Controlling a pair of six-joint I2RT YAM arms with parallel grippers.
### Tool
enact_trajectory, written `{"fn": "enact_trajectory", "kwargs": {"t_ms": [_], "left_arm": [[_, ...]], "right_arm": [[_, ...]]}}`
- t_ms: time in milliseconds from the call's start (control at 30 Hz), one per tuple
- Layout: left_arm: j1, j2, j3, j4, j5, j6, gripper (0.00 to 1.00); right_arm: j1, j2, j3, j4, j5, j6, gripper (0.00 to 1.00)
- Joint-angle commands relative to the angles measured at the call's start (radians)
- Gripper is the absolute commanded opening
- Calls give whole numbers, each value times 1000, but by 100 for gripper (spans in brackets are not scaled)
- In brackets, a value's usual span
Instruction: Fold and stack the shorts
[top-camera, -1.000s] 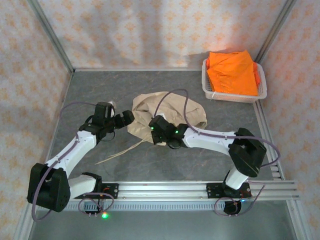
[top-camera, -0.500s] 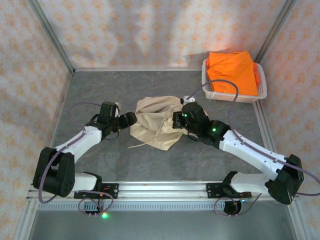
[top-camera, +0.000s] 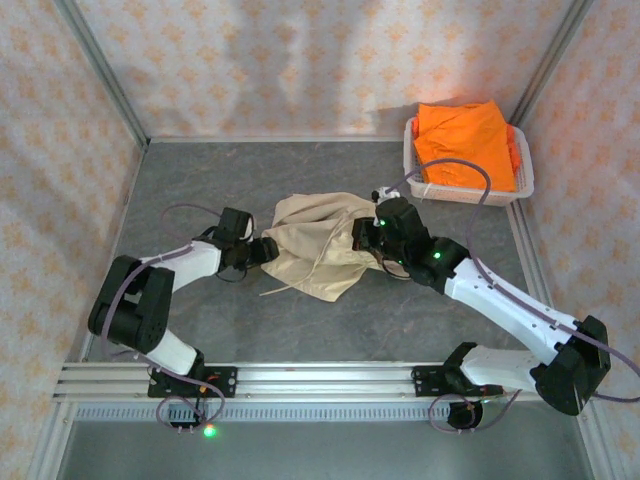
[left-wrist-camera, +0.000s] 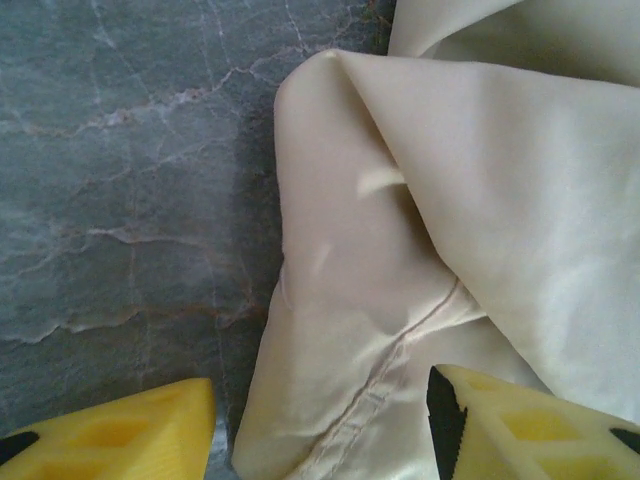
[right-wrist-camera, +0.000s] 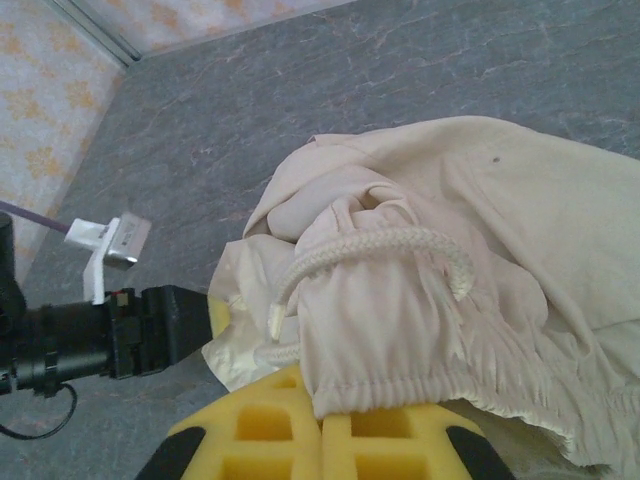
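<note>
Beige shorts (top-camera: 312, 262) are pinched at the waistband by the closed right gripper (right-wrist-camera: 322, 398). Left gripper (left-wrist-camera: 320, 405) is spread open around a hem, nothing held. One layer missed and everything gets bunched.

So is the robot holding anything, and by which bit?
The right tool pinches the shorts by the elastic waistband, near the drawstring. The left tool is open around the shorts' edge and grips nothing.
</note>
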Motion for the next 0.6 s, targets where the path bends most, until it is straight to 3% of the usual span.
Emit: {"fn": "enact_trajectory", "kwargs": {"t_ms": [0,67,333,567], "left_arm": [[-19,39,53,-16,-20,37,55],[-31,74,76,-26,-18,46,49],[-38,86,118,-62,-53,53,1],[-6,8,420,-336,-224,174,0]], "right_arm": [[-4,-23,-9,28,-2,13,0],[-4,-23,-11,27,-1,11,0],[-20,-15,-2,21,10,-6,0],[-194,117,151,-5,-110,-74,0]]}}
